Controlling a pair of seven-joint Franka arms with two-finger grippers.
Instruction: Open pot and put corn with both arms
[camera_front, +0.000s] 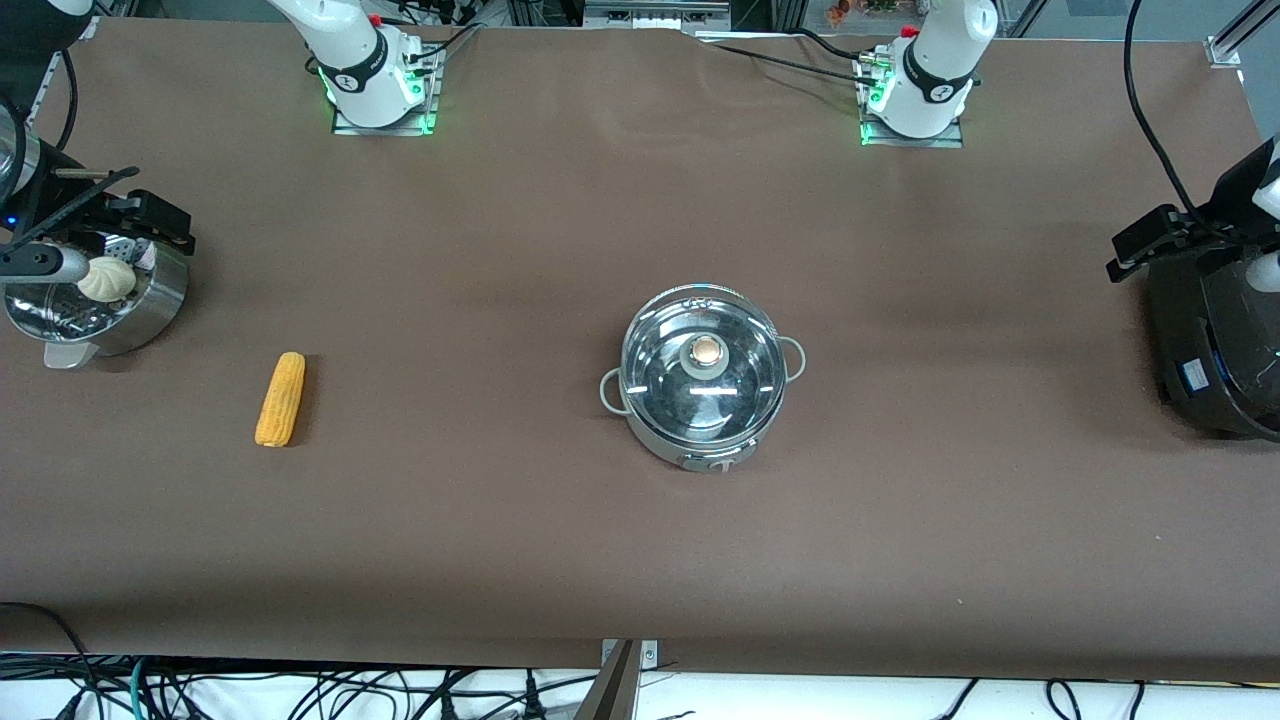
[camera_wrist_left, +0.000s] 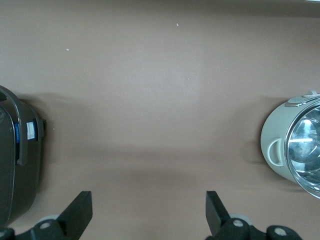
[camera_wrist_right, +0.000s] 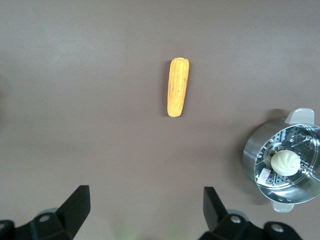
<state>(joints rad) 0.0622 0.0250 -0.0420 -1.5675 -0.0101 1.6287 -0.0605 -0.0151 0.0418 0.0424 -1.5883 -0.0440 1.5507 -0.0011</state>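
Steel pot (camera_front: 702, 385), glass lid (camera_front: 700, 372) on, corn (camera_front: 280, 398) well apart toward the right arm's end; left tool (camera_wrist_left: 149, 212) and right tool (camera_wrist_right: 146, 209) wide open, empty; lid lift pending.

we see two white robot arms, the right arm (camera_front: 350, 60) and the left arm (camera_front: 935, 65), each with a rounded glossy base ringed by a black band carrying a small round logo. green light glows at each metal base plate, with a red button at about twelve o'clock. black cables trail away. each wrist view shows matte black gripper fingers (camera_wrist_left: 80, 212) (camera_wrist_right: 77, 207) with silver screws.
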